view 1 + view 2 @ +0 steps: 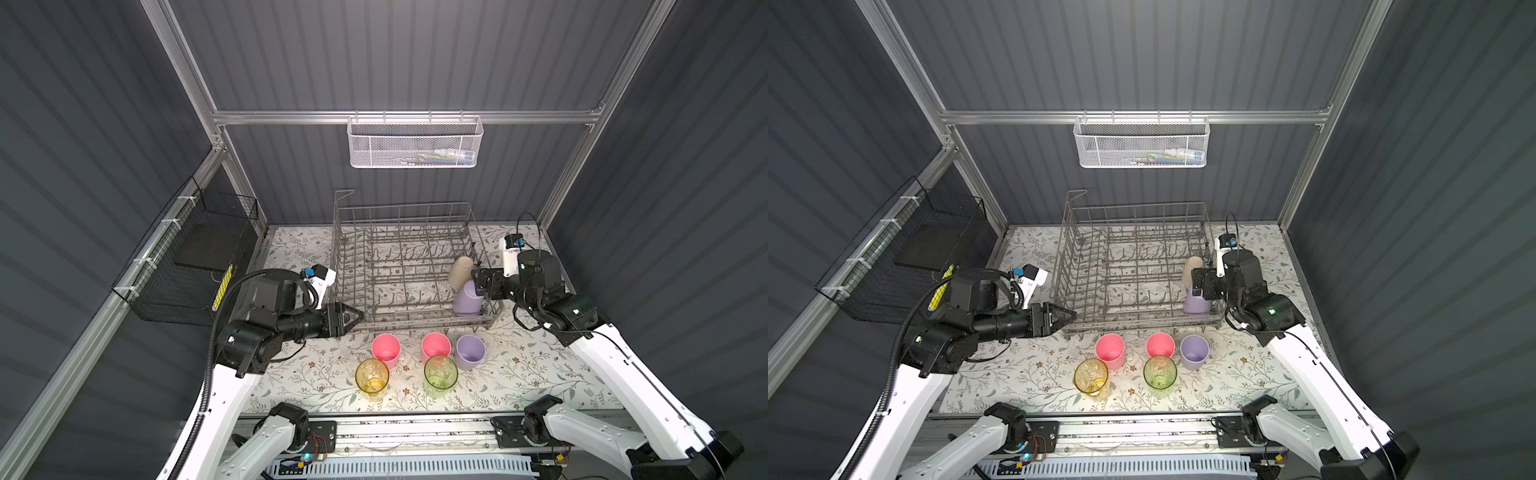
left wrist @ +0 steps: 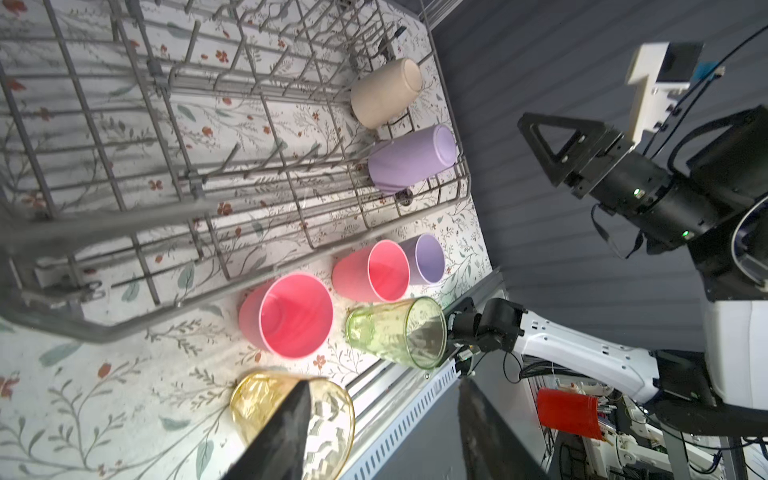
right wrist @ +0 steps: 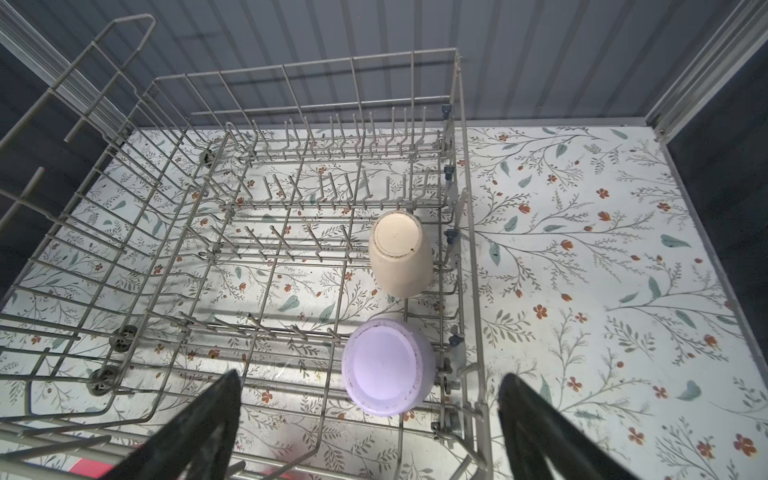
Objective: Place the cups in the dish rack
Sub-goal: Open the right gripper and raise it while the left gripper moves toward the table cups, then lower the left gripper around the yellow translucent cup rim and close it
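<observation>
Floral tabletop (image 1: 540,374). Dish rack (image 1: 419,322) holds two upturned: beige cup (image 1: 460,272), lilac cup (image 1: 467,301), just ahead of right gripper (image 1: 478,282), spread wide, empty. Five unloaded beside left gripper (image 1: 358,314), parted, empty: pink cup (image 1: 386,351), second pink cup (image 1: 436,347), second lilac cup (image 1: 470,352), yellow cup (image 1: 372,377), green cup (image 1: 441,375).

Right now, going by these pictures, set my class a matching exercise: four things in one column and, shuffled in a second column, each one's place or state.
Things:
1. beige cup
2. yellow cup
3. white mesh basket
4. right claw

Places or states:
A. hangs on the back rail
B. jaws apart, holding nothing
C. bottom up in the dish rack
D. upright on the table

Pairs: 1-C, 2-D, 3-A, 4-B
</observation>
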Controlling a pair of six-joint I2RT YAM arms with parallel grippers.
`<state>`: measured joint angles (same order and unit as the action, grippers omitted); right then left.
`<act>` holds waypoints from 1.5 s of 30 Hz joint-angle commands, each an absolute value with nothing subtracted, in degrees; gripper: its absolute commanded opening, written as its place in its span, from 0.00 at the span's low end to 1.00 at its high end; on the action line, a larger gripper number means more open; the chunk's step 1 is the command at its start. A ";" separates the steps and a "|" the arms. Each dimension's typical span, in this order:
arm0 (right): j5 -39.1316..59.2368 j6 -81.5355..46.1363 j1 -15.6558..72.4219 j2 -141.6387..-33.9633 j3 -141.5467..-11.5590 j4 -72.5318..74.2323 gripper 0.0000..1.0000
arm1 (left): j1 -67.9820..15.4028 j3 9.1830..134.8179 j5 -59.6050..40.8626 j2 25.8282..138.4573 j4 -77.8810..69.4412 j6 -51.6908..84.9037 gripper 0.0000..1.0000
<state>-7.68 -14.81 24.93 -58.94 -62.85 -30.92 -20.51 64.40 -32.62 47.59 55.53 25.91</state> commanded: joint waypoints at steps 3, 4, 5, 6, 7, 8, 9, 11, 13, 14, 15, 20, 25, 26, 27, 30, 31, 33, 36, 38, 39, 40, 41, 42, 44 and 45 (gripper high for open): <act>-4.47 -15.73 25.05 -59.66 -62.06 -28.26 0.96 | -20.21 56.78 -33.38 44.62 65.62 26.05 0.55; -4.04 -15.94 25.05 -59.76 -61.90 -28.09 0.96 | -20.21 54.75 -34.14 43.61 65.04 26.73 0.55; -3.84 -16.15 25.05 -59.77 -61.72 -28.06 0.97 | -20.21 53.20 -34.29 42.87 64.97 26.88 0.55; -3.62 -16.37 25.04 -59.69 -61.41 -27.89 0.97 | -20.28 52.04 -34.17 42.26 65.04 27.00 0.55; -3.46 -16.42 25.05 -59.62 -61.13 -27.67 0.97 | -20.22 51.11 -33.87 41.77 65.36 26.83 0.55; -3.28 -16.67 25.04 -59.42 -60.72 -27.47 0.97 | -20.25 50.50 -33.58 41.40 65.72 26.51 0.55; -3.13 -16.78 25.05 -59.26 -60.50 -27.25 0.97 | -20.17 50.10 -33.21 41.12 65.89 26.39 0.55; -2.66 -17.04 25.00 -59.23 -60.05 -27.14 0.97 | -20.26 48.95 -32.83 40.71 65.52 26.50 0.55; -2.46 -17.23 25.04 -59.15 -59.77 -26.86 0.97 | -20.22 47.59 -32.86 40.52 64.47 27.14 0.54; -2.29 -17.31 25.03 -59.16 -59.55 -26.81 0.97 | -20.28 46.99 -32.86 40.54 63.84 27.46 0.54; -2.35 -17.31 25.02 -59.18 -59.43 -26.71 0.97 | -20.26 46.43 -32.85 40.58 63.12 27.67 0.54; -2.37 -17.05 25.05 -59.43 -59.06 -26.67 0.97 | -20.30 44.69 -32.70 41.84 61.47 27.63 0.52; -2.38 -16.96 24.99 -60.19 -58.53 -25.93 0.98 | -20.82 43.95 -31.95 44.12 59.46 27.50 0.51; -2.30 -16.92 25.05 -60.46 -58.54 -25.80 0.98 | -21.26 43.86 -31.61 44.74 58.79 27.63 0.51; -2.27 -16.96 25.05 -60.70 -58.54 -25.73 0.98 | -21.71 43.78 -31.26 45.15 58.45 27.90 0.51; -1.95 -16.79 25.05 -61.50 -58.67 -25.56 0.98 | -24.27 43.24 -29.48 46.62 55.41 29.29 0.51; -1.78 -16.71 25.05 -61.69 -58.75 -25.58 0.98 | -25.32 43.08 -28.60 47.11 55.03 29.73 0.51; -1.66 -16.70 25.05 -62.02 -58.78 -25.37 0.98 | -27.52 42.61 -26.78 47.78 54.31 30.68 0.51; -1.73 -16.53 25.05 -62.37 -58.86 -25.29 0.98 | -29.50 42.19 -25.41 48.66 53.32 31.84 0.51; -1.74 -16.52 25.00 -62.59 -58.89 -25.27 0.98 | -29.62 42.00 -25.18 48.65 53.34 32.03 0.50; -1.73 -16.51 25.05 -62.75 -58.89 -25.19 0.99 | -29.62 41.87 -25.09 48.52 53.42 32.06 0.49; -1.70 -16.52 25.05 -62.79 -58.89 -25.06 0.99 | -29.62 41.76 -24.83 48.57 53.59 32.07 0.48; -1.68 -16.48 25.05 -62.88 -58.82 -24.96 0.99 | -29.62 41.62 -24.72 48.59 53.63 32.08 0.47; -1.64 -16.47 25.05 -63.05 -58.80 -24.92 0.99 | -29.64 41.30 -24.46 48.58 53.68 31.98 0.47; -1.41 -16.57 25.05 -63.49 -58.80 -24.65 0.99 | -29.71 40.82 -23.88 48.69 53.56 32.15 0.46; -1.19 -16.61 25.05 -63.65 -58.73 -24.53 0.99 | -29.70 40.61 -23.74 48.78 53.38 32.28 0.45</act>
<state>-1.69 -16.56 24.93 -63.07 -59.20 -25.89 -29.39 41.60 -25.12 48.77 53.47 31.51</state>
